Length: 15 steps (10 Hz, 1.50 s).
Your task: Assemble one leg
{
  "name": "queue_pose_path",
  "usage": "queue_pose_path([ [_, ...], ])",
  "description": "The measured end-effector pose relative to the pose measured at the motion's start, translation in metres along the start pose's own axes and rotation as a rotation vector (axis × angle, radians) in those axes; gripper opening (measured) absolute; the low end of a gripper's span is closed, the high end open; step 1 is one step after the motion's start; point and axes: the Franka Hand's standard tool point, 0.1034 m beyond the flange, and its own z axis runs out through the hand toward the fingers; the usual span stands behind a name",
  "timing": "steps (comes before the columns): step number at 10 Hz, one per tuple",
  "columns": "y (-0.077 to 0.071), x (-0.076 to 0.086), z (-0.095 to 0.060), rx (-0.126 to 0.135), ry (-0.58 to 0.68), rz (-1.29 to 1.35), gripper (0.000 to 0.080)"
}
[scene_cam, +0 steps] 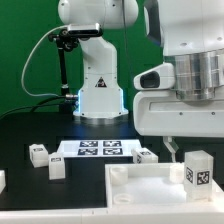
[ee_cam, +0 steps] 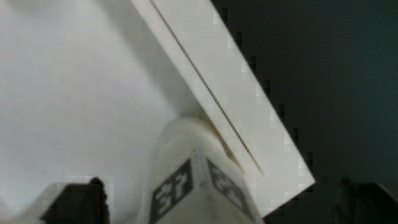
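A leg, a white block post with a black-and-white tag, stands upright at the exterior view's right end of the large white rimmed panel. My gripper is right above it. In the wrist view the leg sits corner-on between my two dark fingers, with a gap on each side, so my gripper is open around it. The panel and its raised rim lie beneath. Whether the leg's foot is seated in the panel is hidden.
Two more legs lie at the exterior view's left and another lies by the marker board. A white part shows at the left edge. The arm's base stands behind.
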Motion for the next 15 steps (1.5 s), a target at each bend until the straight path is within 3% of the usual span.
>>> queue_pose_path([
  [2, 0.010, 0.011, 0.000, -0.026, 0.011, -0.337, 0.0649],
  [3, 0.011, 0.022, 0.001, -0.053, 0.021, -0.598, 0.0649],
  [4, 0.007, 0.024, 0.005, -0.059, 0.019, -0.743, 0.0649],
  [5, 0.006, 0.023, 0.005, -0.052, 0.021, -0.639, 0.0649],
  [6, 0.007, 0.024, 0.005, -0.056, 0.022, -0.649, 0.0556],
  [7, 0.007, 0.024, 0.005, -0.055, 0.022, -0.634, 0.0556],
  [8, 0.007, 0.024, 0.006, -0.053, 0.024, -0.537, 0.0356],
  [9, 0.007, 0.024, 0.006, -0.053, 0.025, -0.501, 0.0285],
  [12, 0.005, 0.021, 0.007, -0.058, 0.038, -0.117, 0.0285],
  [15, 0.008, 0.019, 0.008, -0.040, 0.029, 0.511, 0.0285],
])
